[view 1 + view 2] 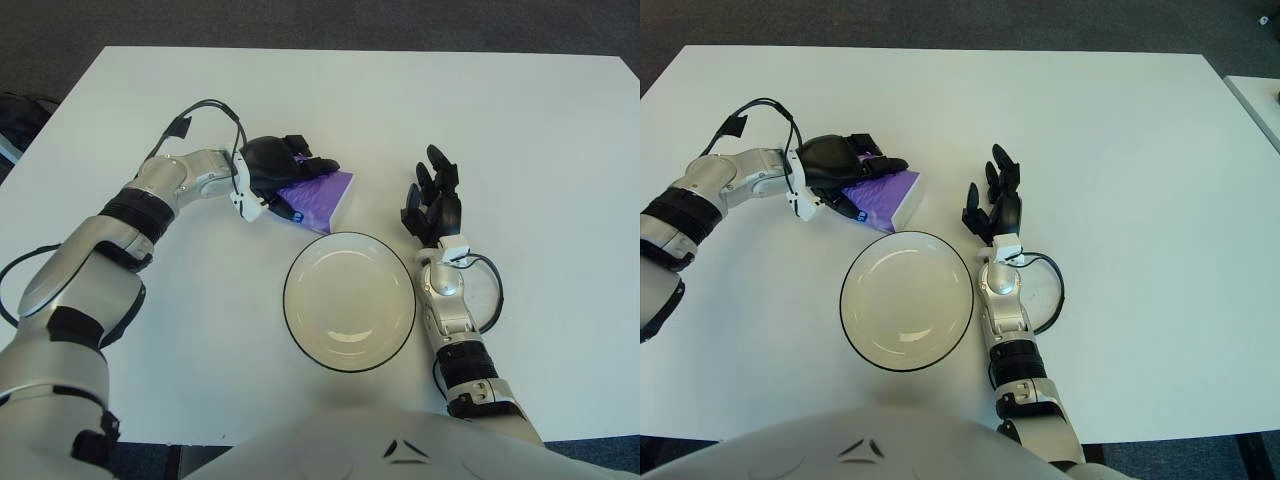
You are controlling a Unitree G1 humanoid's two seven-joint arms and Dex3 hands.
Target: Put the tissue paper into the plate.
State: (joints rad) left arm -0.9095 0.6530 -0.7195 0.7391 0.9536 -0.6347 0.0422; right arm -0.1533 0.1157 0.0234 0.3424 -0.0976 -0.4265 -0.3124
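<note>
Gripping a soft purple pack

Curled over the flat purple tissue paper packet [322,194], the left hand [278,163] clasps its left end beside the round white black-rimmed plate [349,301]; light, squashy, probably slippery. The right hand [432,205] shows right of the plate, fingers spread
</note>
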